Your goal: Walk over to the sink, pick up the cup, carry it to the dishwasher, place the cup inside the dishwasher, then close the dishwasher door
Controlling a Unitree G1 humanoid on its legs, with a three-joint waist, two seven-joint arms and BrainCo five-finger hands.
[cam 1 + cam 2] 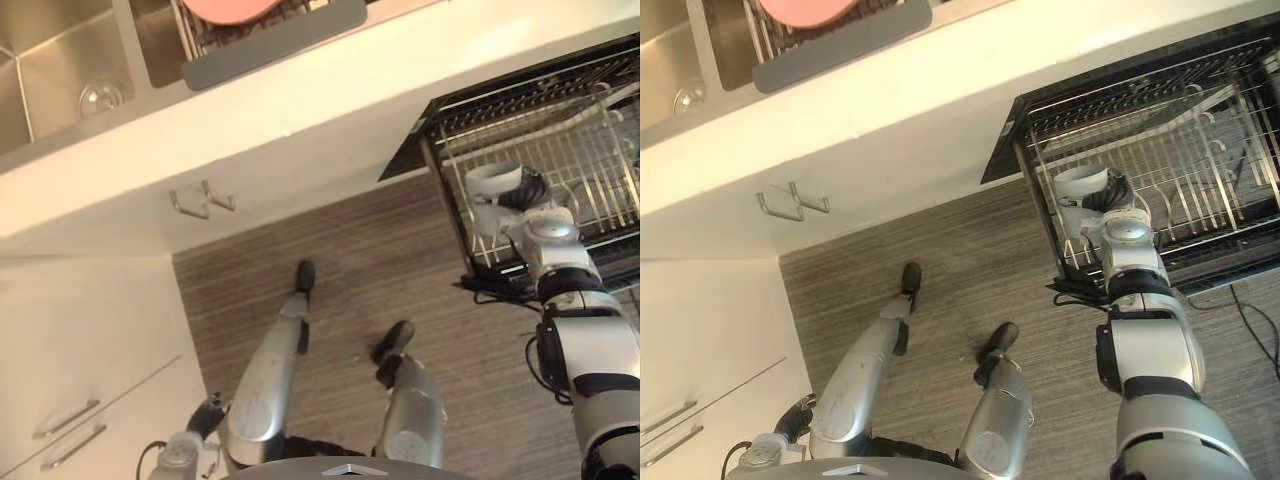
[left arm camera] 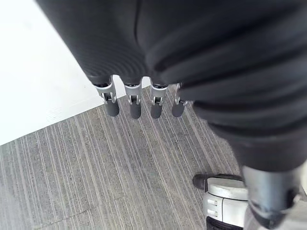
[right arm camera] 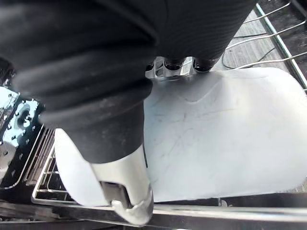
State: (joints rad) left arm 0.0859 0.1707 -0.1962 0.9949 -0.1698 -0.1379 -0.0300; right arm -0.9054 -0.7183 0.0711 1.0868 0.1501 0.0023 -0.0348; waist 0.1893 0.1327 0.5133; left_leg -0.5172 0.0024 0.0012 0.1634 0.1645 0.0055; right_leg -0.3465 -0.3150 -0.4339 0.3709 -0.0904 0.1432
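Note:
A white cup point(image 1: 493, 180) is held on its side over the near-left corner of the pulled-out wire rack point(image 1: 570, 140) of the open dishwasher. My right hand point(image 1: 528, 190) is shut on it. In the right wrist view the thumb point(image 3: 125, 179) lies across the cup point(image 3: 225, 134) and the fingers point(image 3: 175, 64) curl over its far side, with rack wires just past them. The same cup point(image 1: 1080, 183) and hand point(image 1: 1116, 193) show in the right eye view. My left hand point(image 2: 134, 103) hangs low at my left side over the floor, with its fingers straight.
The steel sink point(image 1: 60, 80) is set in the pale counter at upper left. Beside it a drying rack on a grey mat point(image 1: 270, 45) holds a pink plate point(image 1: 240, 8). Cabinet handles point(image 1: 200, 200) stick out below the counter. The grey striped floor point(image 1: 400, 250) lies between the cabinets and the dishwasher.

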